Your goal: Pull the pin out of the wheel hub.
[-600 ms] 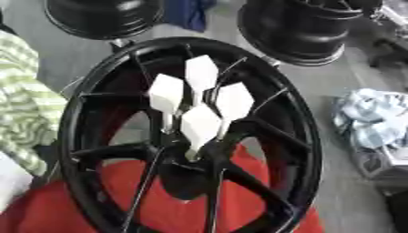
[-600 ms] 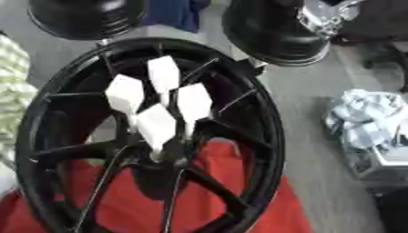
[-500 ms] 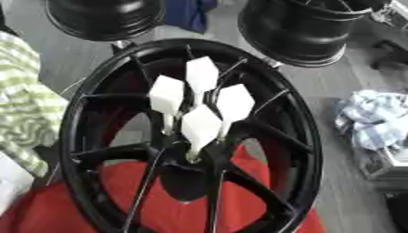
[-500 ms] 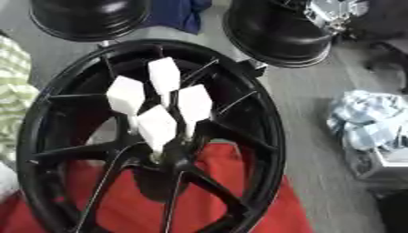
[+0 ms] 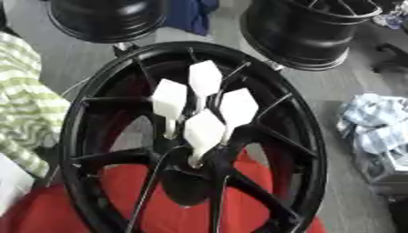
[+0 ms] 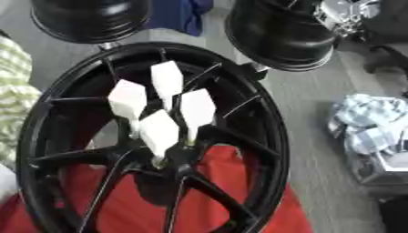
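neither hand shows, so the fingers' state cannot be told; four white-headed pins (image 5: 205, 131) stand in the centre of the black wheel hub (image 5: 296, 136) over a red cloth (image 5: 175, 214), and each wants a straight pull along its stem.

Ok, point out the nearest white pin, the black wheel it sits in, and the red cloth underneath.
Nearest white pin (image 5: 204, 132): left eye view, on its flat white head.
Black wheel (image 5: 307, 136): left eye view, on its right rim.
Red cloth (image 6: 135, 207): right eye view, seen between the lower spokes.
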`<move>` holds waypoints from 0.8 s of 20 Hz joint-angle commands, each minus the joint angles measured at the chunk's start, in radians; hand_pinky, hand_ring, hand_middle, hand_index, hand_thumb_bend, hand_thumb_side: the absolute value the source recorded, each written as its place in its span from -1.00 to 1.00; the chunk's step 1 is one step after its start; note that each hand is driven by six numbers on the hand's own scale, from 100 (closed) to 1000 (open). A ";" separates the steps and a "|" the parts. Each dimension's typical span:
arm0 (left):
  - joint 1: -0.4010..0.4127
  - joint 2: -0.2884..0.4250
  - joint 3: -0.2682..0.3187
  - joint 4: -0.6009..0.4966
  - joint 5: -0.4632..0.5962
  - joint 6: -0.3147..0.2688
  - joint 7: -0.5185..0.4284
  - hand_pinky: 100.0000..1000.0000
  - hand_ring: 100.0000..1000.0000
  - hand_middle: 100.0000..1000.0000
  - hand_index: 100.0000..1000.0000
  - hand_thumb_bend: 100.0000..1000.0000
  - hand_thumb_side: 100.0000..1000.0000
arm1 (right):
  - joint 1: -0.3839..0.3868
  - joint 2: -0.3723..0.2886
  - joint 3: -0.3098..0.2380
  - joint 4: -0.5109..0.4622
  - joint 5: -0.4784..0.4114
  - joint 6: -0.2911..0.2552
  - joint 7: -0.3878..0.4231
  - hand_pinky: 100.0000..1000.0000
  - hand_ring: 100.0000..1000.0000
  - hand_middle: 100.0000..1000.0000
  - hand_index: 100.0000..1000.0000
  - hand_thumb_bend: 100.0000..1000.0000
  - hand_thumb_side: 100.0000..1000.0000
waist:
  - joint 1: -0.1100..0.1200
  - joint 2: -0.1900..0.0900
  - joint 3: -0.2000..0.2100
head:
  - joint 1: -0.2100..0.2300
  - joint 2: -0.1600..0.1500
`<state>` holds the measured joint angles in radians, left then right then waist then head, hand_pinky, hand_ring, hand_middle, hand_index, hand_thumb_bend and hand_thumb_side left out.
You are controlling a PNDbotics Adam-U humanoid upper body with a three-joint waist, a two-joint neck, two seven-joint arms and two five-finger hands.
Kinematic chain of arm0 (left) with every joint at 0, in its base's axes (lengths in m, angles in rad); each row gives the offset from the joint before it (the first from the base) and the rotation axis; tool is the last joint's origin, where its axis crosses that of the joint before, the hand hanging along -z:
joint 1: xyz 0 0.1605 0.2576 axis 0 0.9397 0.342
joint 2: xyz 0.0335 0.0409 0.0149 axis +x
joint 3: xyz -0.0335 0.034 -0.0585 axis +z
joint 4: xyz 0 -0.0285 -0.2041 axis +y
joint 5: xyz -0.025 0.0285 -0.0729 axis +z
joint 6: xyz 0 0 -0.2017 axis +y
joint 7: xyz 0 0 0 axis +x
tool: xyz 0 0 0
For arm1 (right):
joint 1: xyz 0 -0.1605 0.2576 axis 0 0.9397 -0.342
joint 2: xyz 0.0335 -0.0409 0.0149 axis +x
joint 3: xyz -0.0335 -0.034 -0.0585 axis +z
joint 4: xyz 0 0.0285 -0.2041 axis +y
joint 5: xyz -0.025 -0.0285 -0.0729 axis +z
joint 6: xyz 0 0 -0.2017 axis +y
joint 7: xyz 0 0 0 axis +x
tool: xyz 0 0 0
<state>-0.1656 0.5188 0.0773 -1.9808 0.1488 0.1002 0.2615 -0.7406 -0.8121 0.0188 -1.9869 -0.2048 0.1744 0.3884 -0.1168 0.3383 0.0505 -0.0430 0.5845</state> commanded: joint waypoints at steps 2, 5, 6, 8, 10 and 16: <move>-0.008 0.024 0.002 -0.019 -0.003 -0.003 -0.004 0.19 0.45 0.34 0.46 -1.00 0.56 | -0.024 -0.011 -0.006 -0.013 0.016 0.007 0.003 0.72 0.28 0.33 0.61 -1.00 -0.55 | 0.003 -0.013 0.000 | 0.007 -0.031; 0.000 0.029 0.008 -0.019 -0.002 0.000 -0.001 0.19 0.45 0.34 0.46 -1.00 0.55 | -0.028 -0.019 0.006 -0.013 0.030 0.006 0.015 0.71 0.29 0.34 0.61 -1.00 -0.59 | 0.008 -0.022 -0.002 | 0.011 -0.021; 0.005 0.033 0.014 -0.019 -0.003 0.000 0.003 0.19 0.45 0.34 0.46 -1.00 0.54 | -0.029 -0.023 0.010 -0.013 0.035 0.006 0.019 0.71 0.29 0.34 0.61 -1.00 -0.60 | 0.011 -0.026 -0.004 | 0.013 -0.012; 0.014 0.035 0.026 -0.019 -0.006 -0.006 0.014 0.19 0.45 0.34 0.46 -1.00 0.54 | -0.030 -0.027 0.018 -0.013 0.043 0.008 0.024 0.71 0.29 0.34 0.61 -1.00 -0.61 | 0.014 -0.032 -0.007 | 0.010 0.008; 0.022 0.032 0.035 -0.019 -0.007 -0.015 0.024 0.19 0.45 0.34 0.46 -1.00 0.53 | -0.032 -0.021 0.026 -0.013 0.050 0.011 0.031 0.71 0.29 0.34 0.61 -1.00 -0.62 | 0.016 -0.035 -0.005 | -0.011 0.029; 0.017 0.022 0.036 -0.019 0.002 -0.013 0.029 0.19 0.45 0.34 0.46 -1.00 0.53 | -0.027 0.003 0.063 -0.013 0.090 0.007 0.070 0.71 0.32 0.37 0.62 -1.00 -0.70 | 0.014 -0.052 -0.002 | -0.054 0.103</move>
<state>-0.1406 0.5230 0.1024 -1.9809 0.1474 0.0854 0.2879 -0.7556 -0.7933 0.0843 -1.9870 -0.1306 0.1844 0.4495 -0.1076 0.3147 0.0494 -0.0906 0.6688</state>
